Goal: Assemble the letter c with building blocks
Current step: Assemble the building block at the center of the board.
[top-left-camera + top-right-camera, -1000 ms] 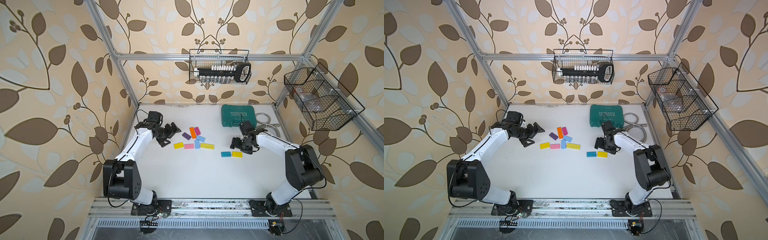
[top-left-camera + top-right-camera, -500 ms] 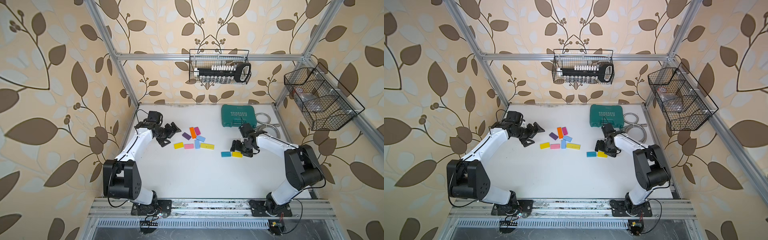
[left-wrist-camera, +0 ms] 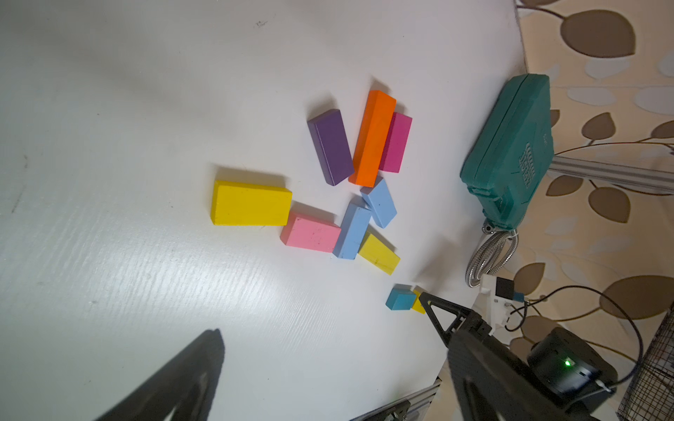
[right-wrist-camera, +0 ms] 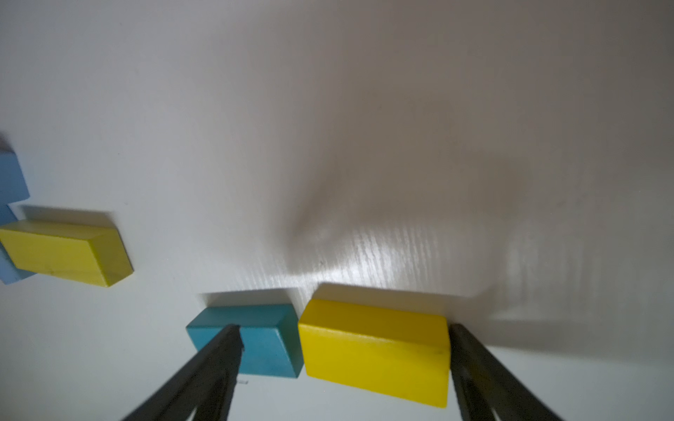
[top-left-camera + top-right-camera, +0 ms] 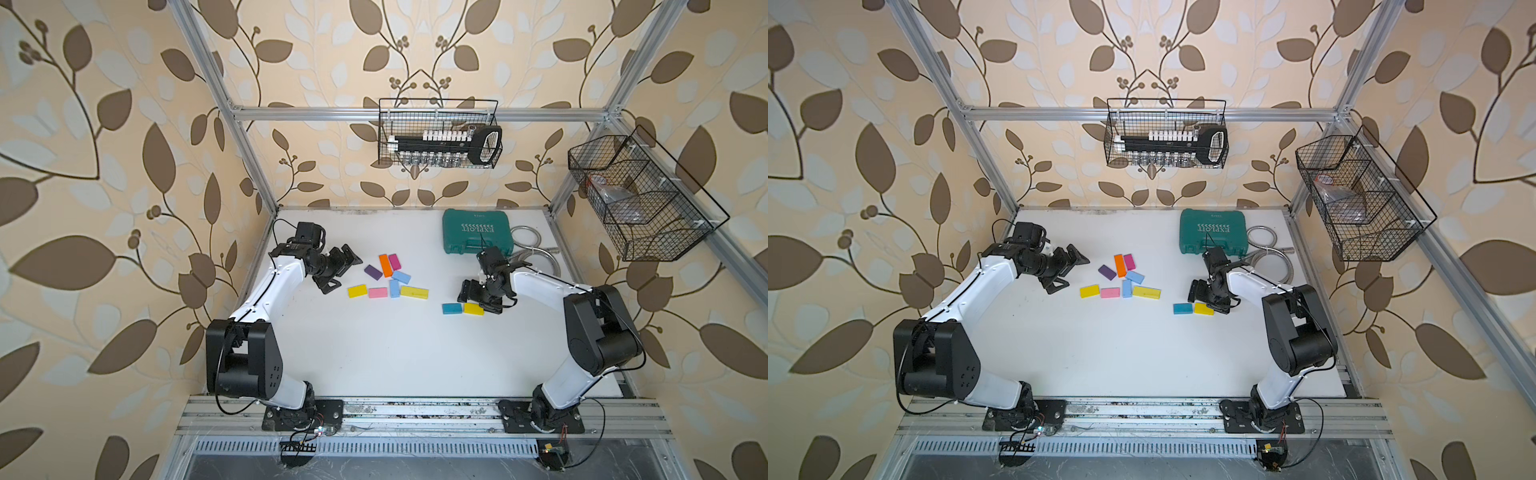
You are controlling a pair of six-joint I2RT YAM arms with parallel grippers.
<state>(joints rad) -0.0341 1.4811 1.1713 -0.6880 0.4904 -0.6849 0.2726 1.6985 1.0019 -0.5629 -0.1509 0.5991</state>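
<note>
Right gripper (image 4: 344, 328) released, straddling yellow block (image 4: 375, 350); one finger (image 4: 219, 353) over teal block (image 4: 270, 342). Left gripper (image 5: 341, 270) released too.

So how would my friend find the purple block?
Find the big green case at the back of the white table, then the bunch of blocks between it and the left arm. The purple block lies on the arm's side of the long orange block, and is the only purple one.

The white-and-black left arm (image 5: 274, 286) reaches forward, elbow bent; its black left end effector (image 5: 344, 273) hangs with jaws spread wide. The right arm (image 5: 540, 286) folds inward; the right end effector (image 5: 473, 302) sits low, jaws apart.
</note>
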